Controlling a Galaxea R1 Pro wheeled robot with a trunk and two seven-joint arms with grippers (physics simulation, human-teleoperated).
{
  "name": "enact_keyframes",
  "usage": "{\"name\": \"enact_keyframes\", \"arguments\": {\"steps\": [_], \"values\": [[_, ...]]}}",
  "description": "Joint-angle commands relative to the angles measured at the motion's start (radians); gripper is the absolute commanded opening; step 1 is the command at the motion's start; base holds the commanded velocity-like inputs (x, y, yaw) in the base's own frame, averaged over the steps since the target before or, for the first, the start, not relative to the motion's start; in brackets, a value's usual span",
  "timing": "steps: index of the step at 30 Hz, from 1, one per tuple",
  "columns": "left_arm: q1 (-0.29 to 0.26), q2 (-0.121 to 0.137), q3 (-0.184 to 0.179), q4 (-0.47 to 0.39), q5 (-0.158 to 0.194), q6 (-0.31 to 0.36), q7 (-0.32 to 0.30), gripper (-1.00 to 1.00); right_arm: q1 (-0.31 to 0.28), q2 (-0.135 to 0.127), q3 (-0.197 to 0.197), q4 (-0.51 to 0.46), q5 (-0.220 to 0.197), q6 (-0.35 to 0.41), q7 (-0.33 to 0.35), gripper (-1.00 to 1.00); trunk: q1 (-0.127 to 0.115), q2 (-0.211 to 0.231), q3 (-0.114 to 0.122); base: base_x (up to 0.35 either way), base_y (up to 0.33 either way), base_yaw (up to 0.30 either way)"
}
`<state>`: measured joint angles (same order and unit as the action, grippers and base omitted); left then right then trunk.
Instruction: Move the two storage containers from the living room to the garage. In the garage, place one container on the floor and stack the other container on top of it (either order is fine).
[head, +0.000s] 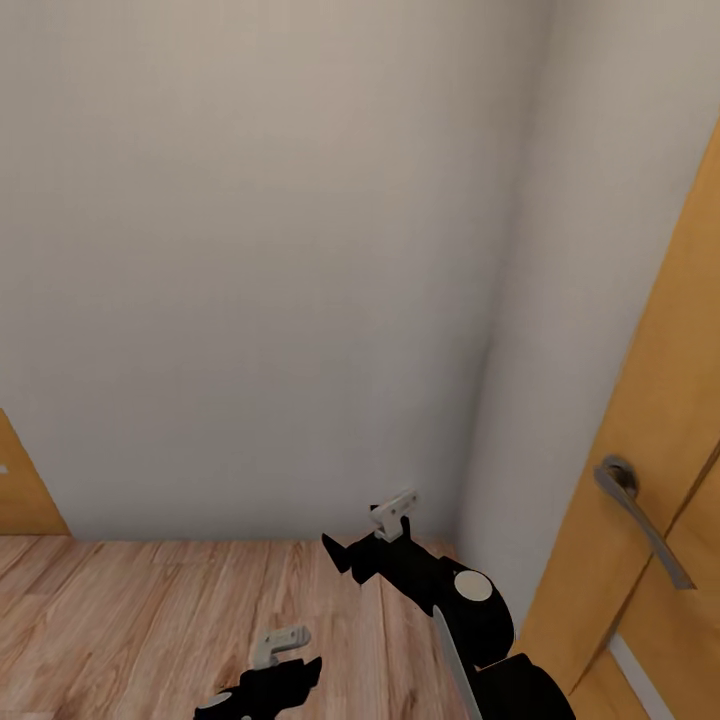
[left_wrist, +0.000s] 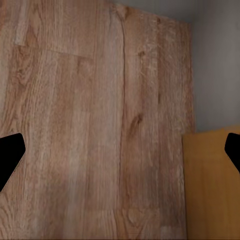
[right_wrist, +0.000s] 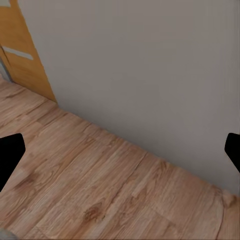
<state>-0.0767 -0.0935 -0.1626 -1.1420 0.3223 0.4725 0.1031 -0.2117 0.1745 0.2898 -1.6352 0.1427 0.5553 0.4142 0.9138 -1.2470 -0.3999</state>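
While I face a bare wall corner, both my left claw and right claw hang spread, empty, no containers around; turning tight could clip the door handle at three o'clock.

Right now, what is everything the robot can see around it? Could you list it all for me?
Wall: two faces meeting in a corner, plain off-white, straight ahead and to the right.
Floor: one, light wood planks, running up to the wall.
Door: one, orange-tan wood, at the right edge of the head view.
Door handle: one, grey metal lever, on that door.
Second wood panel: one, orange-tan, at the left edge against the wall; whether it is a door I cannot tell.
Left gripper: one, black with a pale bracket on top, open and empty, above the floor.
Right gripper: one, black with a pale bracket on top, open and empty, near the corner.
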Motion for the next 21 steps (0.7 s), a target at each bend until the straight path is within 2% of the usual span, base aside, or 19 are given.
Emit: {"name": "enact_keyframes", "arguments": {"steps": [1, 10, 14, 19, 20, 21], "values": [[0.0, 0.001, 0.0, -0.001, 0.0, 0.0, 0.0, 1.0, 0.0, 0.0, 0.0, 0.0, 0.0, 0.0, 0.0, 1.0, 0.0, 0.0, 0.0, 0.337, 0.0, 0.0], [0.0, 0.012, 0.0, -0.004, 0.001, 0.0, 0.001, 1.0, 0.0, 0.0, 0.012, 0.0, 0.0, 0.006, 0.001, 1.0, 0.0, 0.0, 0.0, 0.337, 0.037, 0.0], [0.0, 0.012, 0.005, -0.004, 0.001, 0.0, 0.002, 1.0, 0.0, 0.0, 0.014, 0.0, 0.0, 0.008, 0.001, 1.0, 0.0, 0.0, 0.0, 0.333, 0.13, 0.128], [0.0, 0.013, 0.054, -0.008, 0.001, 0.0, 0.002, 1.0, 0.0, 0.0, 0.013, 0.0, 0.0, 0.01, 0.0, 1.0, 0.0, 0.0, 0.0, 0.226, 0.13, 0.261], [0.0, 0.013, 0.076, -0.009, 0.002, 0.0, 0.001, 1.0, 0.0, 0.0, 0.014, 0.0, 0.0, 0.01, 0.0, 1.0, 0.0, 0.0, 0.0, 0.079, 0.047, 0.283], [0.0, 0.013, 0.116, -0.01, 0.002, -0.001, 0.001, 1.0, 0.0, 0.0, 0.014, 0.0, 0.0, 0.011, 0.0, 1.0, 0.0, 0.0, 0.0, 0.032, 0.019, 0.288]]}}
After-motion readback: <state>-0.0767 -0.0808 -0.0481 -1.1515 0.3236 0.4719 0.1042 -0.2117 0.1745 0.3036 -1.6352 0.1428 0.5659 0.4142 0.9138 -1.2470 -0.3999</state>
